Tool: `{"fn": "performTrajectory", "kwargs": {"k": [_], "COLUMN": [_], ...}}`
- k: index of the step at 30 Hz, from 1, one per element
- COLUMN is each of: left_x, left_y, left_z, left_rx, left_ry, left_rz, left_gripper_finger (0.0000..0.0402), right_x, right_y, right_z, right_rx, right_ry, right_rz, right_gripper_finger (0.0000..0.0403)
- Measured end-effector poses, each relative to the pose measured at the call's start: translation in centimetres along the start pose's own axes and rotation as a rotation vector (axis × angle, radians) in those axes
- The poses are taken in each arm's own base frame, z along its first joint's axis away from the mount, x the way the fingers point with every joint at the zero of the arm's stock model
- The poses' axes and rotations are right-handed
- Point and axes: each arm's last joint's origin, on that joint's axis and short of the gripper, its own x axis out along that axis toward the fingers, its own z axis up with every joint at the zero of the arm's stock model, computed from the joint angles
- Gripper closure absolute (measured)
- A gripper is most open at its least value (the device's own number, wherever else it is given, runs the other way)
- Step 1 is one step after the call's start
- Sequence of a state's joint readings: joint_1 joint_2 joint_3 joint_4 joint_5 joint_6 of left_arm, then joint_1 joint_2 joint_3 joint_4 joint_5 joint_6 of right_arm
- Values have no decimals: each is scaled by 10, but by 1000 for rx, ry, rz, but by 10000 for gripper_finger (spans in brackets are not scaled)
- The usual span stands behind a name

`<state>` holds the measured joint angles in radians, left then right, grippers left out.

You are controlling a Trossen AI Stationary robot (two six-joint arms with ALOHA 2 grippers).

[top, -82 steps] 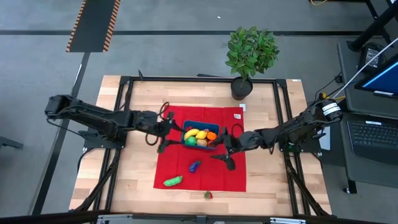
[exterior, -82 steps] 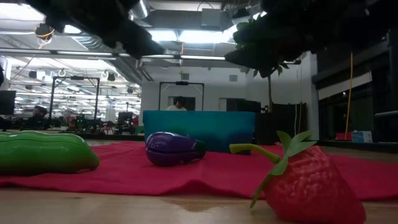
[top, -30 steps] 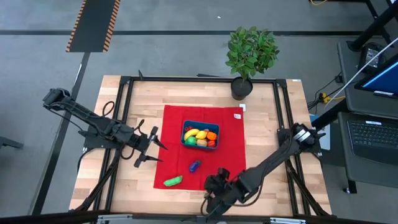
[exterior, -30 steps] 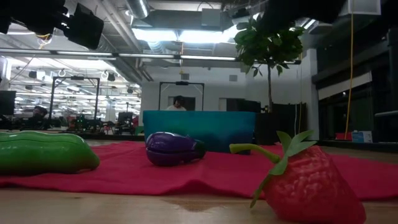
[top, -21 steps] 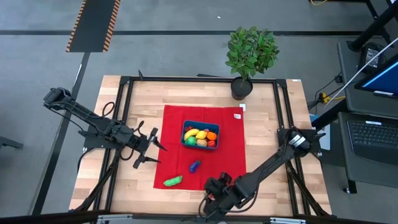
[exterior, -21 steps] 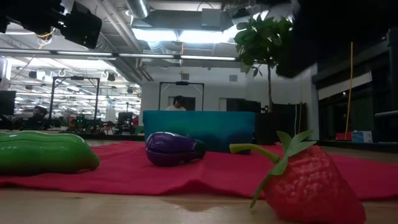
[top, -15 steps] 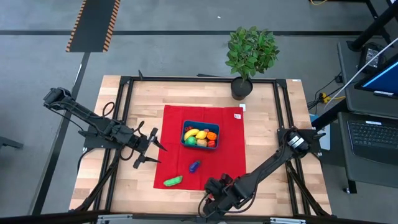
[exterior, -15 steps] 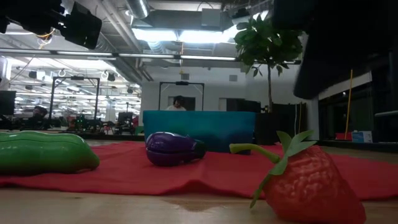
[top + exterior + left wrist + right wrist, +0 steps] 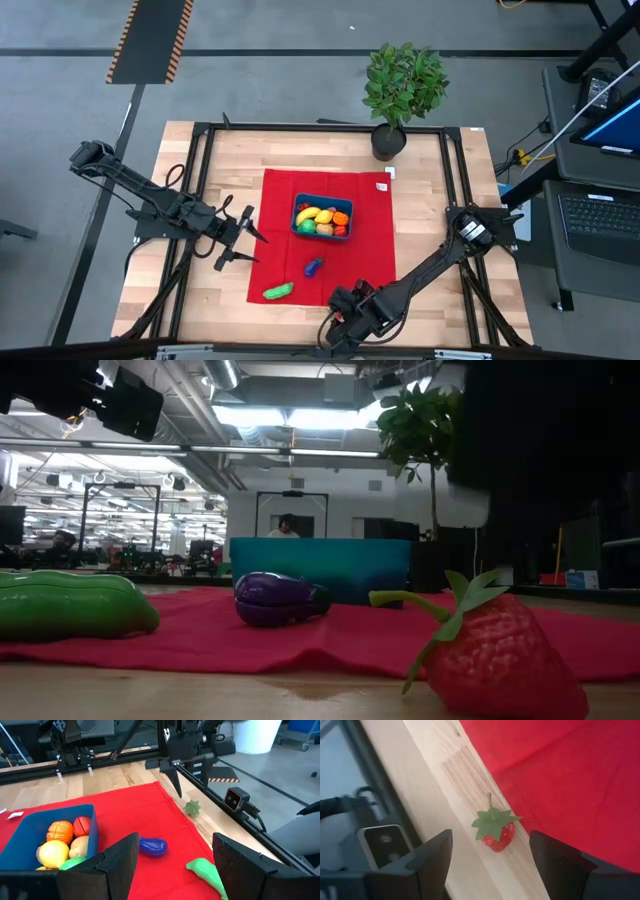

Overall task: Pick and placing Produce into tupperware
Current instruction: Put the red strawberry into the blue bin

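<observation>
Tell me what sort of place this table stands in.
Probably a robotics lab or workshop: exposed ceiling ducts and strip lights, metal-framed rigs on the open floor behind, and a laptop workstation beside the wooden table.

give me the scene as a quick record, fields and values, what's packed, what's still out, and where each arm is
container: tupperware on the red cloth, open
packed: yellow, orange, green and red produce
still out: purple eggplant and green cucumber on the cloth; strawberry on bare wood just off the cloth edge
left gripper: open, empty, at the cloth's left edge
right gripper: open, empty, above the strawberry, not touching it
background: potted plant at the table's far edge
</observation>
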<state>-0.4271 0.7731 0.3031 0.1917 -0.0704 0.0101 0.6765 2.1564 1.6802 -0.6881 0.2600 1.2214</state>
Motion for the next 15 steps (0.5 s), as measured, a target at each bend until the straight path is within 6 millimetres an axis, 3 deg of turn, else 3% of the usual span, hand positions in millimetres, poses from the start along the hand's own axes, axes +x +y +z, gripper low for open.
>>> {"fn": "performTrajectory", "kwargs": {"k": [15], "left_x": [0], "left_y": [0], "left_z": [0], "left_rx": [0], "left_ry": [0], "left_rz": [0], "left_gripper_finger": [160], "right_x": [37], "right_y": [-4], "right_z": [-12], "right_rx": [-13], "right_ry": [28], "right_rz": [-48], "right_gripper_finger": [136]}}
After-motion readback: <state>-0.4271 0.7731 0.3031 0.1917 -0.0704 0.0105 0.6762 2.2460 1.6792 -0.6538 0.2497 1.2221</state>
